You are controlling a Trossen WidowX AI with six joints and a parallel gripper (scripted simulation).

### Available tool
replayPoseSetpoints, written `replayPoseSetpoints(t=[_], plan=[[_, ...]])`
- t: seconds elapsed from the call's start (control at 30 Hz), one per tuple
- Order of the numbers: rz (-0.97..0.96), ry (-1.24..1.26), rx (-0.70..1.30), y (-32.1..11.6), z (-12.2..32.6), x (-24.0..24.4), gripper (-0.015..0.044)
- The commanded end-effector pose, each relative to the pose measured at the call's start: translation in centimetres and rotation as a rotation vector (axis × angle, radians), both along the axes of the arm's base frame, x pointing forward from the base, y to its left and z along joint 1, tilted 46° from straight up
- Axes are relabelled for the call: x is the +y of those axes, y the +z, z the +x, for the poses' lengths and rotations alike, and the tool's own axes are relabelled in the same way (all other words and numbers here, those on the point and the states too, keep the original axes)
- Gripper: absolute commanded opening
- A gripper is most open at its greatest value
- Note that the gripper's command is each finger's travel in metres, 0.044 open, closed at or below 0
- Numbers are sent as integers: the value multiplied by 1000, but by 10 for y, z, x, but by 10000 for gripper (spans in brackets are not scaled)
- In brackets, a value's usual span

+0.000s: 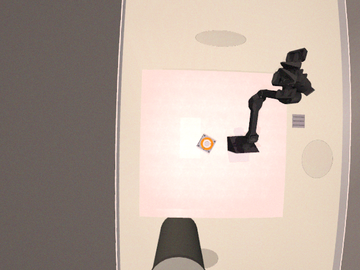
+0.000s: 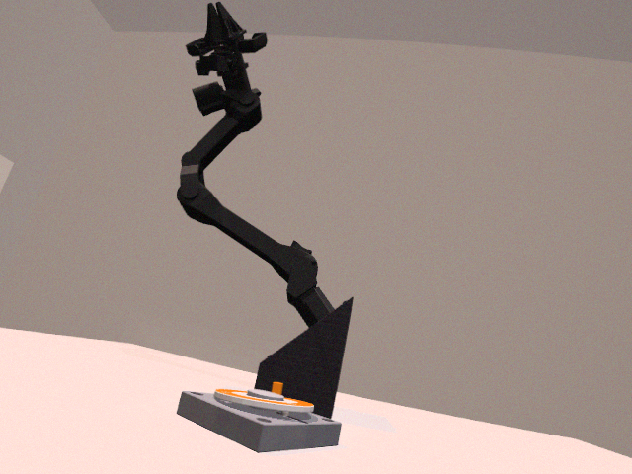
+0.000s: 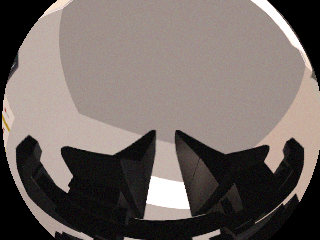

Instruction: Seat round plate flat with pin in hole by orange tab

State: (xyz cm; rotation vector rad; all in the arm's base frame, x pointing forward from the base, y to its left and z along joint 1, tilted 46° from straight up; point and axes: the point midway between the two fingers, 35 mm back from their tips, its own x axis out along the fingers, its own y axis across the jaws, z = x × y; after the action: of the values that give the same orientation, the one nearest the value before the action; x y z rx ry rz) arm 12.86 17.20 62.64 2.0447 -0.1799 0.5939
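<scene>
Nearest the exterior camera, the square grey base block sat on the pale pink mat, around the middle of the tabletop and well away from every edge. On the block lay the round white plate with an orange ring, flat rather than tilted, its small orange upright tab standing at the far rim; the pin and hole were too small to make out. Just behind stood the black wedge-shaped robot pedestal, apart from the block. From it the black jointed arm rose high, and the black parallel-jaw gripper pointed upward, its fingers nearly together, clenched on nothing, far from the plate.
</scene>
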Motion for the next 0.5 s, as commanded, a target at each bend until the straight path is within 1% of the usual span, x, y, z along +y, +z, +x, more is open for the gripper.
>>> replayPoseSetpoints(t=[0.0, 0.03, 0.07, 0.13, 0.27, 0.33, 0.4, 0.47], plan=[[-351, -165, -6, -39, 35, 49, 0], [-371, -172, -6, -41, 37, 51, 0], [-429, -196, -6, -49, 44, 59, 0], [-622, -266, 3, -78, 69, 79, 0], [-892, -349, 42, -127, 110, 97, 0], [-953, -366, 62, -140, 122, 99, 0], [-1109, -403, 123, -177, 151, 98, 0], [-1213, -423, 173, -204, 171, 93, 0]])
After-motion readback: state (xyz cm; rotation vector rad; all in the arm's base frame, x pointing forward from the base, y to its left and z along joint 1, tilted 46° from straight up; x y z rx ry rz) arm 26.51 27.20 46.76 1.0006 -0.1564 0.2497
